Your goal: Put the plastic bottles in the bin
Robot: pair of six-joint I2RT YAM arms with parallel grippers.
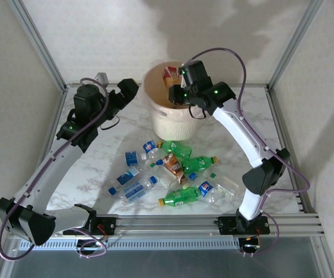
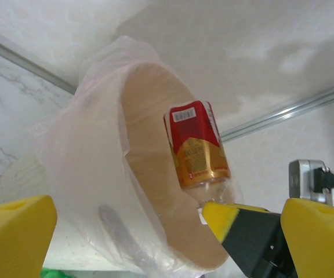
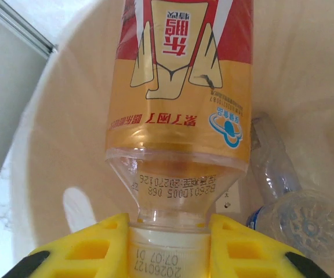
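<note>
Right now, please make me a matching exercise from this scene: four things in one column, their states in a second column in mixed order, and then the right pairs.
Things:
1. red bottle
2. left tool
3. green bottles
4. bin

States:
A. lined with a thin bag
B. open, holding nothing
C. lying on the table
D. gripped at the cap by the right tool, over the bin

Pairs: 1-D, 2-B, 3-C, 4-A

bottle (image 3: 178, 145) | label (image 3: 181, 35): 东鹏 | cap (image 3: 167, 255): 20260127 | both read upside down
</note>
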